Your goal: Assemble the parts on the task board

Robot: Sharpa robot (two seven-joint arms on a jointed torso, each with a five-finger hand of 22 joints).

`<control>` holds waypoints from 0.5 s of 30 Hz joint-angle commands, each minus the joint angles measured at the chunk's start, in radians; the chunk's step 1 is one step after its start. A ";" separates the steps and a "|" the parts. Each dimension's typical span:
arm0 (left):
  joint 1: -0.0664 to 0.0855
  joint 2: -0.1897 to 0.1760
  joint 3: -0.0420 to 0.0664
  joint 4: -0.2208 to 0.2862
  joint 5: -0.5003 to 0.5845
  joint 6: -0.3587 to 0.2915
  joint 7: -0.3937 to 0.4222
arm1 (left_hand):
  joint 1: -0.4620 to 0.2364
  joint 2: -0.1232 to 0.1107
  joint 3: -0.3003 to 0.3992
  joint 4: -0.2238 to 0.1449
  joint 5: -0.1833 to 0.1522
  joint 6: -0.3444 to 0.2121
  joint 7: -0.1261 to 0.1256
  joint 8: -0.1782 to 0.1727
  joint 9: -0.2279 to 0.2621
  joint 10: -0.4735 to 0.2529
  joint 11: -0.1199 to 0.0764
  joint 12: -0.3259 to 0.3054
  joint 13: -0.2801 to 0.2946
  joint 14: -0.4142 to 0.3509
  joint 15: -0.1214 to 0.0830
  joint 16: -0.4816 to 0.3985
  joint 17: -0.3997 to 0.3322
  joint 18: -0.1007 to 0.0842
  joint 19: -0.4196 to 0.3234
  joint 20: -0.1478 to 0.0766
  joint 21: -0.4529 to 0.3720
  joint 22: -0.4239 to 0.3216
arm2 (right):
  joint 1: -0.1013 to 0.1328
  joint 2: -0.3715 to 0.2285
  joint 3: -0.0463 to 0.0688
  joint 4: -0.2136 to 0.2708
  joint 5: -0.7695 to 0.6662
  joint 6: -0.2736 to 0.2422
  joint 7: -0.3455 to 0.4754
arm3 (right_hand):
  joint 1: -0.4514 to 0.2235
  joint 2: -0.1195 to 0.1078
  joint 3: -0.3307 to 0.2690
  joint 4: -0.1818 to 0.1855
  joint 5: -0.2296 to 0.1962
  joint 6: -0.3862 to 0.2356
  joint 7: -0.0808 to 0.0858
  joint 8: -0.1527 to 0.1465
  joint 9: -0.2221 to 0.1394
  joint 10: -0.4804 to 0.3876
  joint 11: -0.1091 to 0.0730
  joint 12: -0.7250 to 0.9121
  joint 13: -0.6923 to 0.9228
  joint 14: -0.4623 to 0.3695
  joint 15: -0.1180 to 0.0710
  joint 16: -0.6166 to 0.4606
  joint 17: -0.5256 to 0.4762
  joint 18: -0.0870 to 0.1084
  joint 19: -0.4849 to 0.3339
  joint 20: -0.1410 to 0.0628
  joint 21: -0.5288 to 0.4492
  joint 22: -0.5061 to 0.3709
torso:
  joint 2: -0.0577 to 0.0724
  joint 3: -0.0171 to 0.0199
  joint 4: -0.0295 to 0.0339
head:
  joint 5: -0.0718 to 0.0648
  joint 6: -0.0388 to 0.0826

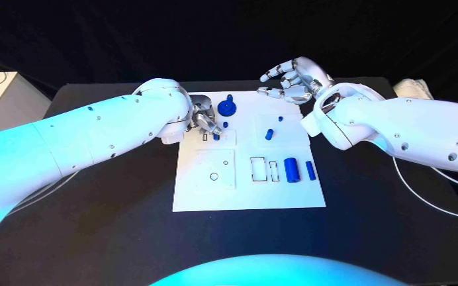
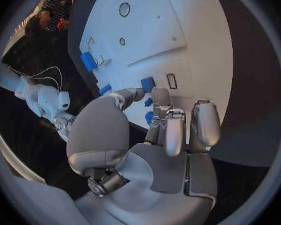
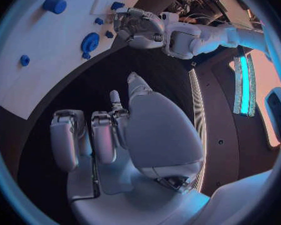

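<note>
Though my left robot hand [image 1: 204, 120] pinches something I cannot make out, the small blue parts [image 1: 291, 168] beyond it look rigid, light and slick, best taken round their middles, while my right robot hand [image 1: 294, 79] hangs empty with fingers loosely spread.

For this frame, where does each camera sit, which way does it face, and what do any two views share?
Head view: on the robot's head, looking down at the task board; both arms enter, left hand, right hand.
Left wrist view: behind the left hand, facing the board.
Right wrist view: behind the right hand, facing the board's far edge.
Shared: the round blue part.
</note>
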 commanded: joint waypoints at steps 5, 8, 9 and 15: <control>-0.003 0.000 -0.002 -0.001 0.013 -0.008 0.001 | -0.011 0.003 -0.067 0.046 -0.009 0.011 0.004 -0.013 -0.001 -0.010 0.005 0.001 0.004 0.069 -0.004 -0.002 0.168 -0.017 0.000 -0.006 -0.007 -0.002 | 0.000 -0.001 0.000 0.002 0.001 0.004 0.011 | -0.008 -0.002 0.005 0.000 -0.005 0.000 0.004 0.002 -0.001 -0.008 0.003 -0.005 0.142 0.094 0.001 -0.005 0.210 0.017 0.063 0.003 -0.004 0.205 | 0.000 0.0002 -0.0001 | -0.001 0.001; -0.003 -0.001 -0.002 -0.002 0.013 -0.012 0.000 | -0.012 0.003 -0.087 0.062 -0.010 0.013 0.005 -0.017 0.000 -0.010 0.005 0.001 0.006 0.069 -0.003 -0.002 0.168 -0.017 0.001 -0.006 -0.007 -0.001 | 0.000 -0.001 0.000 0.002 0.001 0.004 0.011 | -0.008 -0.002 0.005 0.000 -0.005 0.000 0.004 0.002 -0.001 -0.008 0.003 -0.005 0.142 0.094 0.001 -0.005 0.210 0.017 0.063 0.003 -0.004 0.205 | 0.000 0.0002 -0.0002 | -0.001 0.001; -0.003 -0.001 -0.002 -0.002 0.013 -0.012 0.000 | -0.012 0.004 -0.092 0.066 -0.010 0.014 0.005 -0.018 0.000 -0.011 0.005 0.001 0.006 0.069 -0.003 -0.002 0.168 -0.017 0.001 -0.006 -0.007 -0.001 | 0.000 -0.001 0.000 0.002 0.002 0.004 0.011 | -0.008 -0.002 0.005 0.000 -0.005 0.000 0.004 0.002 -0.001 -0.008 0.003 -0.005 0.142 0.094 0.001 -0.005 0.210 0.017 0.063 0.003 -0.004 0.205 | 0.000 -0.0002 -0.0002 | -0.002 0.001; -0.003 -0.003 -0.001 -0.004 0.013 -0.018 -0.002 | -0.012 0.003 -0.108 0.079 -0.012 0.015 0.005 -0.021 0.000 -0.011 0.006 0.000 0.007 0.068 -0.003 -0.003 0.166 -0.017 0.001 -0.005 -0.008 -0.002 | 0.000 -0.002 0.000 0.002 0.002 0.003 0.011 | -0.009 -0.002 0.005 0.001 -0.005 0.000 0.004 0.001 -0.001 -0.009 0.003 -0.006 0.141 0.094 0.001 -0.006 0.208 0.017 0.062 0.003 -0.006 0.204 | 0.000 -0.0004 -0.0002 | -0.003 0.002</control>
